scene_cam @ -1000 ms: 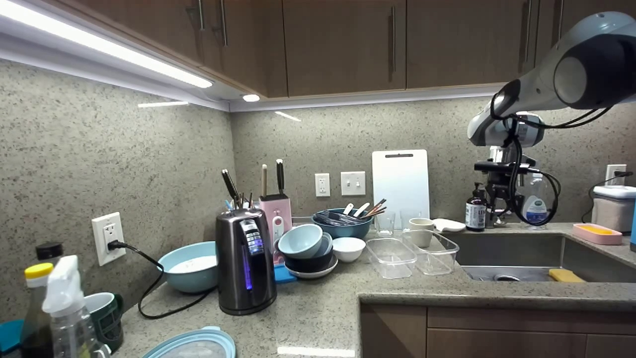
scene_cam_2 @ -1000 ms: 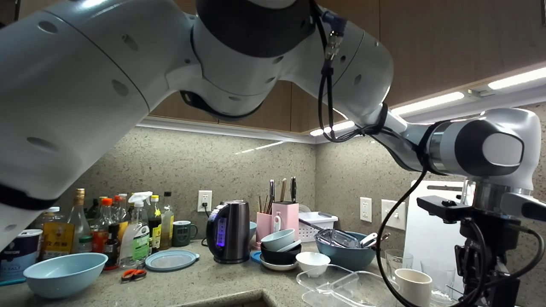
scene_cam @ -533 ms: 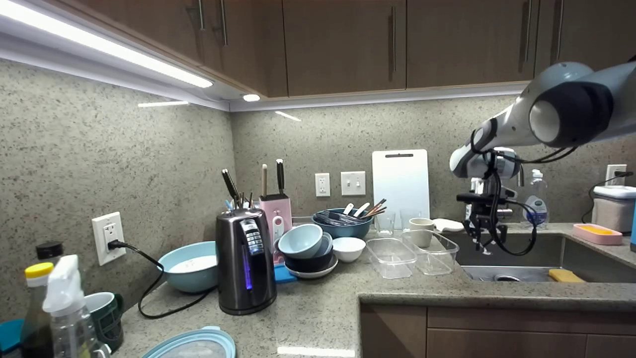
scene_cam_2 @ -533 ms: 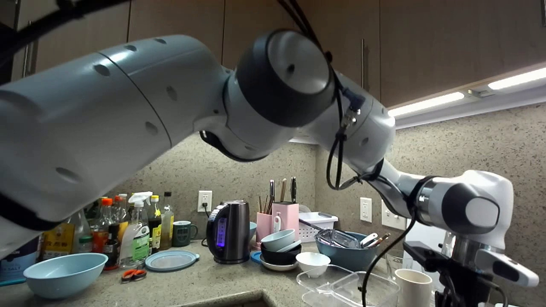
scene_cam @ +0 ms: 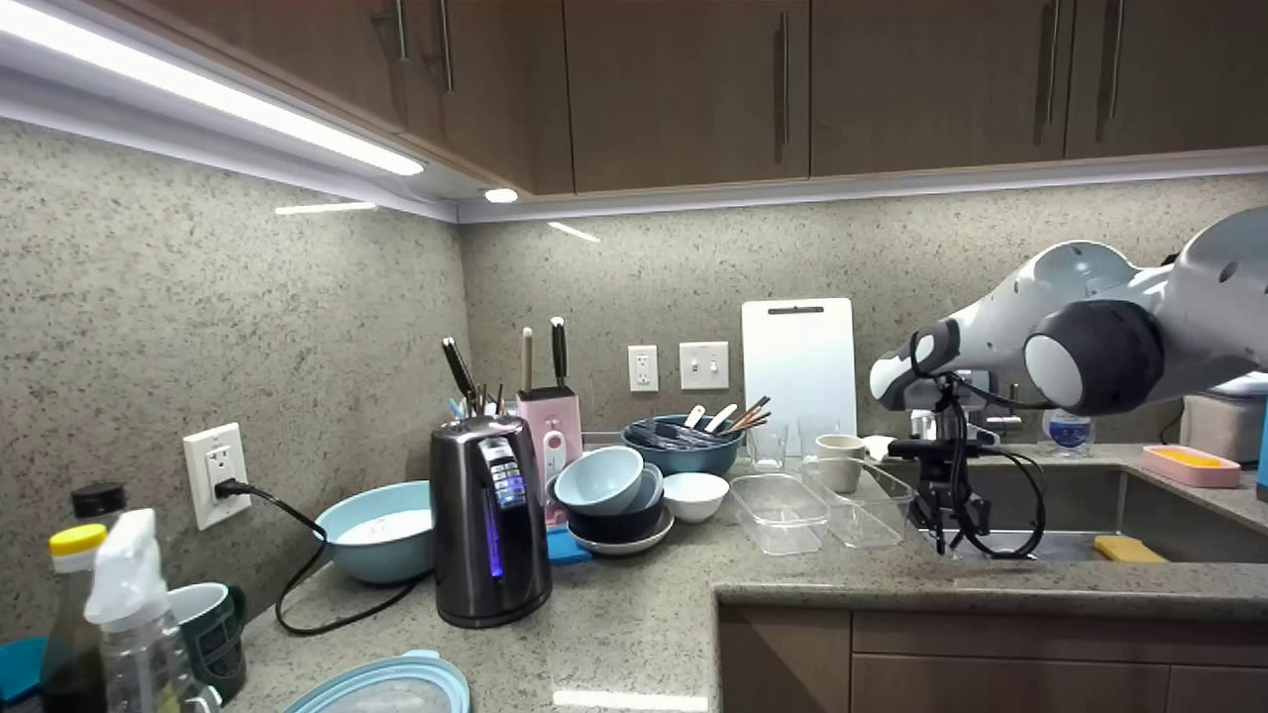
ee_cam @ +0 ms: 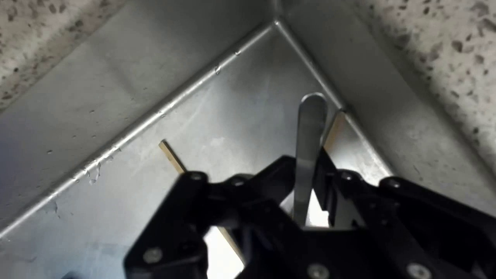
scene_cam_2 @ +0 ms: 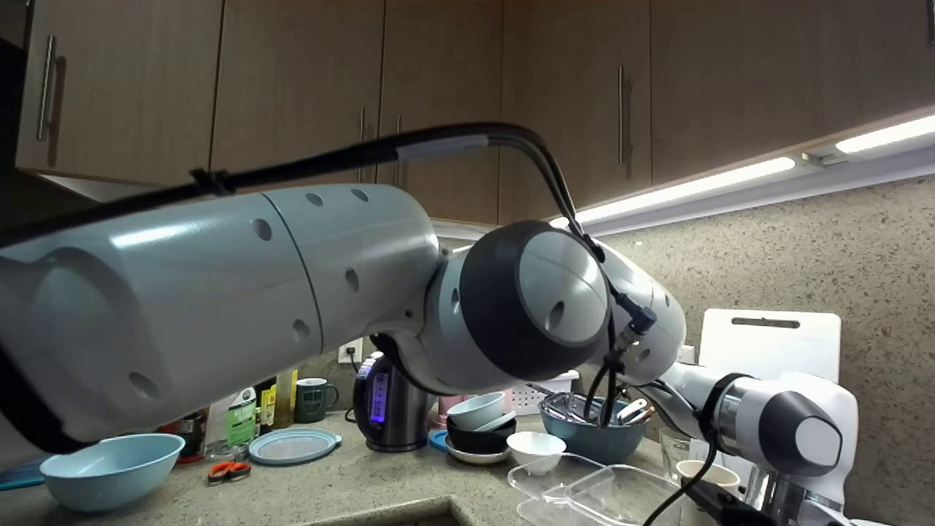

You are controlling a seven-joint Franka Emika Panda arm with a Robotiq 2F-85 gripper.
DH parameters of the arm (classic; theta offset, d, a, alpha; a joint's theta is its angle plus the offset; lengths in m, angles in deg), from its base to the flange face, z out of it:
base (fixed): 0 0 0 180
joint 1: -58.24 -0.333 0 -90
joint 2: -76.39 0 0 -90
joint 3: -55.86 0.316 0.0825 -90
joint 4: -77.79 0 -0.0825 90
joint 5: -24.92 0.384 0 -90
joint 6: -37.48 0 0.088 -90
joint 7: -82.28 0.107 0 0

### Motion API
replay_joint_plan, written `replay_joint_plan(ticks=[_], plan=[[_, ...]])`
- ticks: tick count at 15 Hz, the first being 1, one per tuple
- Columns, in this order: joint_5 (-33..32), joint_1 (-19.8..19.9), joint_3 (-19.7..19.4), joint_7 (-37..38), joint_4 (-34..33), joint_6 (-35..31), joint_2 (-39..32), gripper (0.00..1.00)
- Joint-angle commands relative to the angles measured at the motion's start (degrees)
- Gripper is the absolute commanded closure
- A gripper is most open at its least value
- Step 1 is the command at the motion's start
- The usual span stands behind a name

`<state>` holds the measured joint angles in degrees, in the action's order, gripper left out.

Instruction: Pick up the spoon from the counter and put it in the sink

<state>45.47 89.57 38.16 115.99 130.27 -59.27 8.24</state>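
One flat, silvery metal spoon [ee_cam: 311, 124], rounded handle end showing, clamped in my black jointed pincer [ee_cam: 305, 161]. I hold it over rectangular stainless-steel sink [ee_cam: 128, 77], near corner, thin tan stick [ee_cam: 171, 156] below.

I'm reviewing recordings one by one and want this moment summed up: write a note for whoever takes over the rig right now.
Gripper: shut on the spoon; only part of its handle shows.
Where: spoon at the sink, near a corner; can't tell whether it touches the steel. A wooden stick and a sponge lie in the sink.
Done: spoon held, off the counter.
Left: probably lower if needed, release, then back out.
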Motion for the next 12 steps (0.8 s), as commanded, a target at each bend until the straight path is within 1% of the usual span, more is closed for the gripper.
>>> replay_joint_plan(ticks=[1,2,4,5,8,10,12], plan=[[-0.59,1.64,-0.43,2.67,-9.38,6.48,-4.25,0.52],[-2.65,2.32,1.29,3.8,-9.15,6.46,-3.52,0.46],[-4.48,2.2,0.95,6.31,-11.52,7.93,-3.41,0.33],[-3.52,0.77,-1.47,6.78,-10.41,7.35,-2.32,0.27],[-4.73,-0.7,-3.65,7.74,-9.74,6.49,0.98,0.07],[-4.94,-1.62,-4.68,6.09,-8.61,6.27,3.65,0.0],[-4.99,-2.59,-5.49,5.54,-7.38,5.77,6.21,0.0]])
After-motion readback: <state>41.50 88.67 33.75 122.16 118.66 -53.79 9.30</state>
